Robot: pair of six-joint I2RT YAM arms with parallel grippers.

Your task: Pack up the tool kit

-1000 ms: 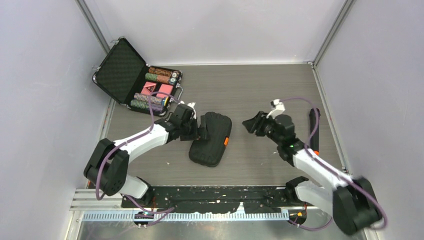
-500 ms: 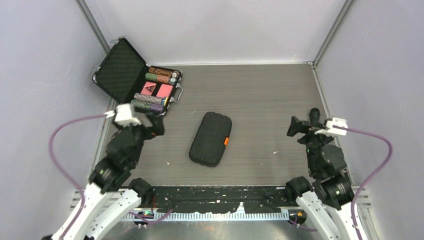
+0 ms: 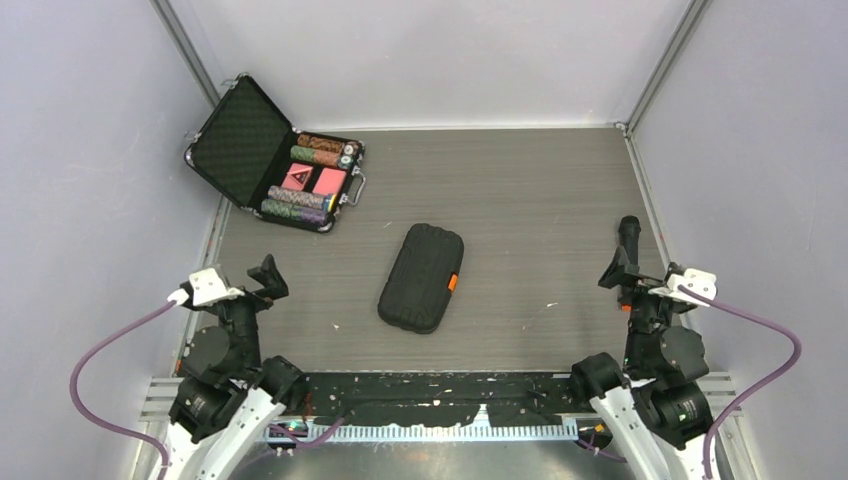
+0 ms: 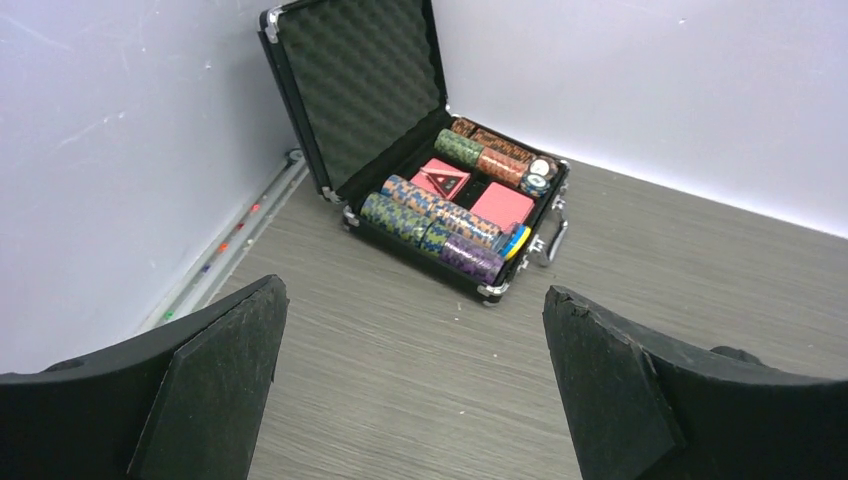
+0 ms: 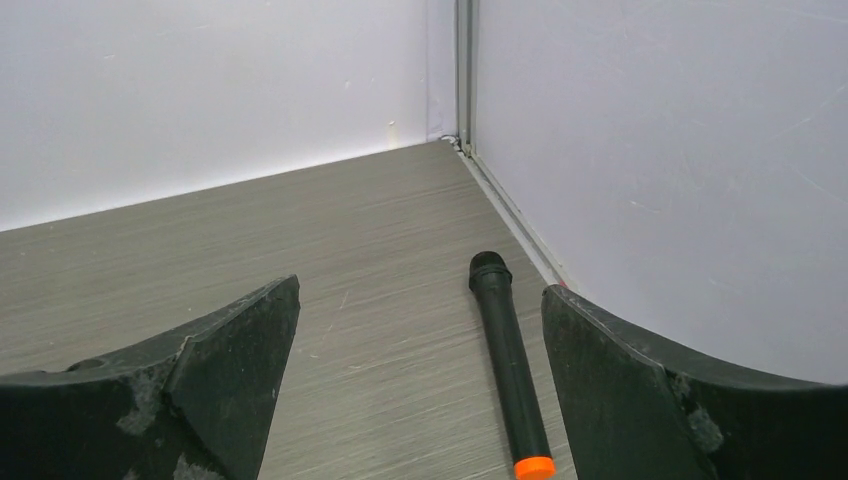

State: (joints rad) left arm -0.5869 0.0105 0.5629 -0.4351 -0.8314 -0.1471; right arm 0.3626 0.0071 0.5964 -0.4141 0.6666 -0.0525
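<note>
The tool kit (image 3: 421,277) lies closed in the middle of the table, a black ribbed case with a small orange latch (image 3: 454,283) on its right side. Neither gripper touches it. My left gripper (image 3: 264,279) is raised at the near left, well apart from the case, and stands open with nothing between its fingers (image 4: 415,292). At the near right, my right gripper (image 3: 617,270) is also open and empty (image 5: 420,290). Only the left wrist view shows a bit of the tool kit.
An open metal-edged briefcase (image 3: 275,160) of poker chips and red cards sits at the far left corner (image 4: 455,190). A black cylindrical stick with an orange end (image 5: 508,355) lies along the right wall (image 3: 629,240), just ahead of my right gripper.
Both arms have moved up and away from beside the tool kit, the left to the left and the right to the right. Both grippers opened wider. The case has not moved.
</note>
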